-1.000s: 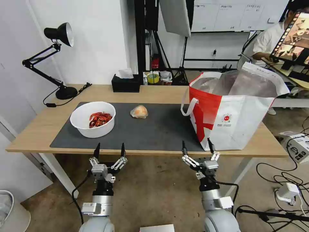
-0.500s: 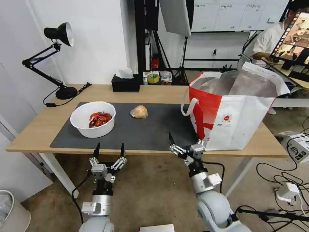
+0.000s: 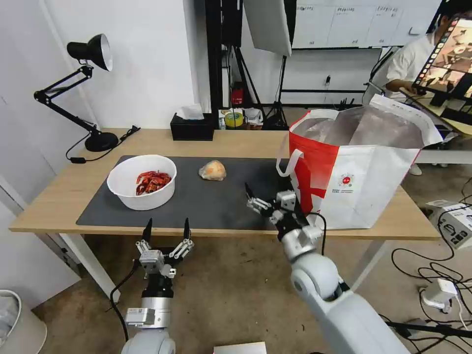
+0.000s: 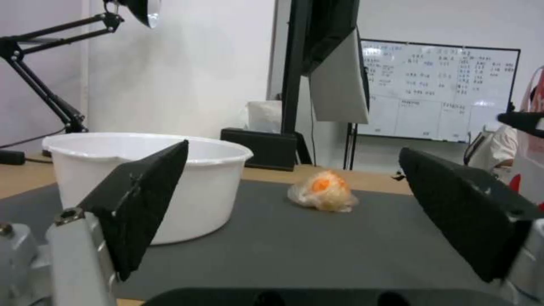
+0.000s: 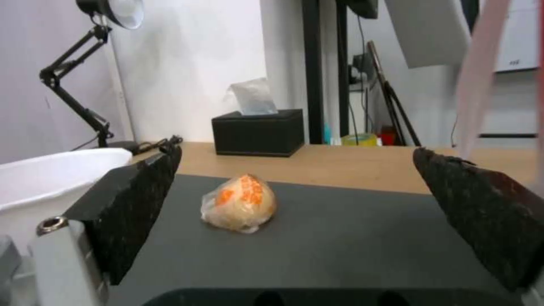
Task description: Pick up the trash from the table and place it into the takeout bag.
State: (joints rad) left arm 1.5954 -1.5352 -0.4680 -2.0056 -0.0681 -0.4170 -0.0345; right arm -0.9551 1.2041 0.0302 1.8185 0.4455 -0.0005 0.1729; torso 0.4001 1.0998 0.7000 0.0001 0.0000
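Observation:
A white round bowl (image 3: pixel 141 182) of red shells stands on the left of the dark mat (image 3: pixel 221 201) on the table (image 3: pixel 59 196). A plastic-wrapped orange lump (image 3: pixel 212 170) lies on the mat to the bowl's right. The red-and-white takeout bag (image 3: pixel 364 172) stands open at the table's right end. My right gripper (image 3: pixel 268 191) is open, low over the mat's front right beside the bag, and the lump (image 5: pixel 239 204) lies ahead between its fingers, some way off. My left gripper (image 3: pixel 168 223) is open at the table's front edge, facing the bowl (image 4: pixel 210 187) and lump (image 4: pixel 323 191).
A black tissue box (image 3: pixel 192 129) sits at the table's back edge. A black desk lamp (image 3: pixel 91 54) stands at the back left with its cord on the wood. The bag's white loop handle (image 3: pixel 287 164) hangs close to my right gripper. Bare mat lies between lump and gripper.
My right arm has swung from the table's front edge forward and left over the mat, toward the orange lump. The left arm has not moved.

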